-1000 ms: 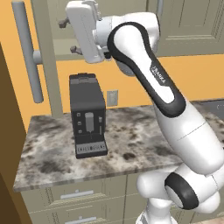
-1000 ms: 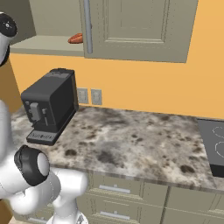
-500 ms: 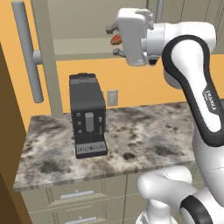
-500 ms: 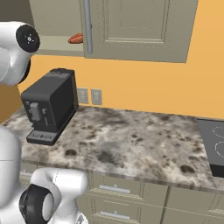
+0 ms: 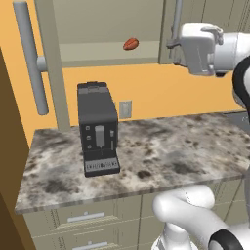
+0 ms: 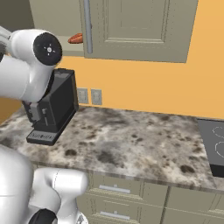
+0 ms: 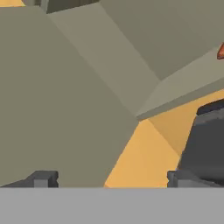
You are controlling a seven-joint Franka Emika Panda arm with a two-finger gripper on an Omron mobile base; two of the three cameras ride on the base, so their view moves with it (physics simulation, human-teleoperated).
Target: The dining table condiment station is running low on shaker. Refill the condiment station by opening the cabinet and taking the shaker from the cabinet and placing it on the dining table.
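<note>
Shaker is not something I can make out on the open cabinet [image 5: 107,29] shelf; a reddish-brown lump [image 5: 130,44] lies there, above the coffee machine [image 5: 97,128] on the counter [image 5: 161,151]. Judging by its kind, it should be light, stiff and smooth, best pinched around the middle of its body. The pincer [image 7: 109,178] stands wide and empty, facing the cabinet.

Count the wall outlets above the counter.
2. Both outlets sit side by side on the orange wall, just right of the coffee machine. From the left base camera the machine hides one, so others could be hidden behind it.
</note>
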